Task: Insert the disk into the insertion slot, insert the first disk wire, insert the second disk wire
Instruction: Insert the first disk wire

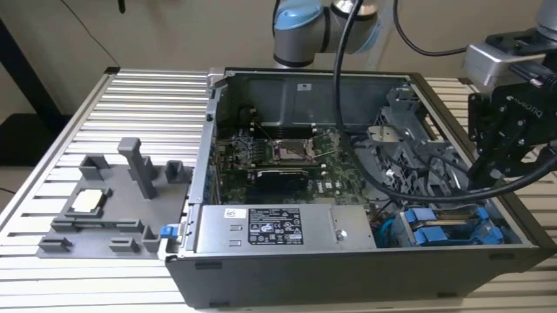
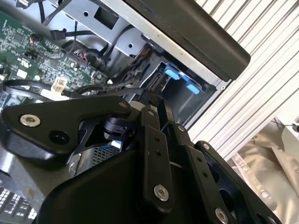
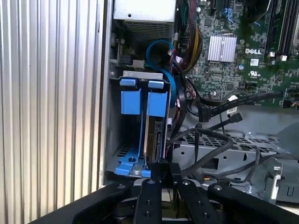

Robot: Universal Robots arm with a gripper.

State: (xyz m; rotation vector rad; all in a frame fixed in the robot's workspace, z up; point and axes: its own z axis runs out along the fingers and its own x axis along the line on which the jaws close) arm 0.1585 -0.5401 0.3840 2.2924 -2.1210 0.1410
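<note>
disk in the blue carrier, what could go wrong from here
1. Loose black cables lie right beside the insertion slot. The tool, lined up with the disk, might snag or drag them.
2. The arm's thick hose drapes across the open case in the exterior view and could catch on a wall or on parts inside.

Straight above the insertion slot [image 3: 133, 140] the open case [image 1: 348, 274] leaves free room. Beside the slot, toward the motherboard [image 3: 233, 77], black cables [image 3: 210, 140] crowd the passage. On the slot's other side the case wall [image 3: 105, 93] stands close, with almost no gap.
</note>
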